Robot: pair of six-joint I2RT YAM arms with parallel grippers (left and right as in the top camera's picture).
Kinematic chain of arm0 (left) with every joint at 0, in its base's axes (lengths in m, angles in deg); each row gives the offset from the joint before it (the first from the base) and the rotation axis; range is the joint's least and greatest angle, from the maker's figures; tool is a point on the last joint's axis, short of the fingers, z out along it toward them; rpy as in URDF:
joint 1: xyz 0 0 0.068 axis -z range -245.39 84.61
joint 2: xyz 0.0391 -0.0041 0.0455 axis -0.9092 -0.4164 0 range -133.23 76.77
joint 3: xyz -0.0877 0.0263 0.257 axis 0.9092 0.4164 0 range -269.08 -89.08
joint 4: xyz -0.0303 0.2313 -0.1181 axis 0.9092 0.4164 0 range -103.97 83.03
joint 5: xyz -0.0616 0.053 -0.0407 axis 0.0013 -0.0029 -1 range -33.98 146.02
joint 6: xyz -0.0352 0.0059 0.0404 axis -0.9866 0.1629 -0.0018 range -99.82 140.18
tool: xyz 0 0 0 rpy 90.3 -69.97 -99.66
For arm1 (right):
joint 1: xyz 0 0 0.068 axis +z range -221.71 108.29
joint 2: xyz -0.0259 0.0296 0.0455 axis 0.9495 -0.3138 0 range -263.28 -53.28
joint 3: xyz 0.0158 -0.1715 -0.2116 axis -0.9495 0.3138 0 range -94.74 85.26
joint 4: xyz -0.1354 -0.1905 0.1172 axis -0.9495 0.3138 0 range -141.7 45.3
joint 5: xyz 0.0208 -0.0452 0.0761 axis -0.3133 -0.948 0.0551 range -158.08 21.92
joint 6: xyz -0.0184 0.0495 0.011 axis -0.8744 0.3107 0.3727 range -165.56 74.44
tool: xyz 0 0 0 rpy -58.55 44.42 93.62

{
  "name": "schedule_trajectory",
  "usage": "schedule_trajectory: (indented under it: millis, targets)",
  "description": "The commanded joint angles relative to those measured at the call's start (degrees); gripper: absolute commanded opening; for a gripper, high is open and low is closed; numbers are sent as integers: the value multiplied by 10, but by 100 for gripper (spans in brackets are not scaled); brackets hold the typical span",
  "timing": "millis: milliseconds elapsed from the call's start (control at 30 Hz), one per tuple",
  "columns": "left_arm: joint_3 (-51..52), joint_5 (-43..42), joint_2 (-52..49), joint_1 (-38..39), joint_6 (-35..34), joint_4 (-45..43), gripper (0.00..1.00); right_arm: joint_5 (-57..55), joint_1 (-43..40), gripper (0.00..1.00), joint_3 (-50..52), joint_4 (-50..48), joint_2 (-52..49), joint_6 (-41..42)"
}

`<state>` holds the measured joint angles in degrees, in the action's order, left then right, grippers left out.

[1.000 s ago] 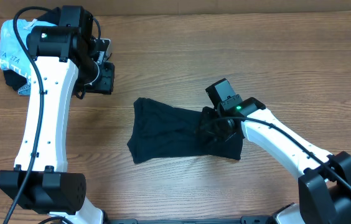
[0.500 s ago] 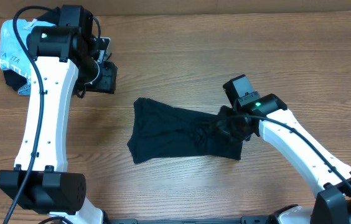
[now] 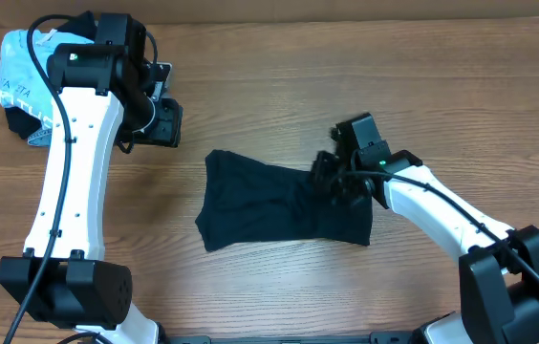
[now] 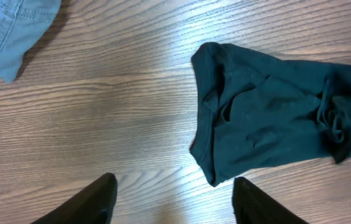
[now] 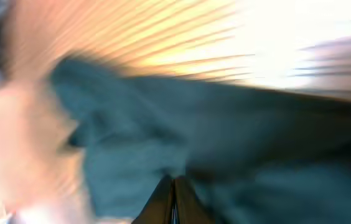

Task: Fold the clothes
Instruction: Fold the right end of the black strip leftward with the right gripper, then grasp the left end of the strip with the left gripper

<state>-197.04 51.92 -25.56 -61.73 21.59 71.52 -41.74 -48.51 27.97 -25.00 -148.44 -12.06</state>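
The dark T-shirt [image 3: 269, 205] lies crumpled on the wooden table, roughly folded into a rectangle. It also shows in the left wrist view [image 4: 269, 121] and, blurred, in the right wrist view [image 5: 163, 137]. My right gripper [image 3: 332, 177] is over the shirt's right part, its fingers [image 5: 163, 199] pressed together with cloth bunched at their tips. My left gripper [image 3: 160, 119] is open and empty, hovering above bare wood up and left of the shirt; its fingertips [image 4: 104, 193] straddle wood just short of the shirt's near corner.
A light blue shirt with white lettering [image 3: 21, 67] lies heaped at the table's far left corner, over a darker garment. A blue-grey garment edge [image 4: 7, 25] shows at the top left of the left wrist view. Both white arms reach in from the front edge.
My right gripper swung out to the right, then came back left over the shirt's right part, and its view is motion-blurred. The left arm has barely shifted.
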Motion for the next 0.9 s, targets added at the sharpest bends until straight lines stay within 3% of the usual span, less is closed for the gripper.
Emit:
schedule_trajectory:
  millis: [0, 133, 300, 567, 733, 867]
  targets:
    - [3, -3, 3, 1, -1, -3, 64, 71, -4, 4, -36, 26, 31, -87]
    - [3, -4, 3, 1, -1, -3, 65, -59, -23, 4, -62, 141, 57, -54]
    - [3, -4, 3, 1, -2, -4, 65, -88, -25, 4, -50, 238, 54, -32]
    - [89, -43, 0, 1, -1, -36, 72, -111, -22, 8, 15, 231, 54, 28]
    - [216, -119, -4, 2, -1, -125, 72, -118, -22, 8, 40, 228, 54, 74]
    - [313, -125, -4, 2, -2, -207, 74, -124, -24, 8, 56, 226, 54, 127]
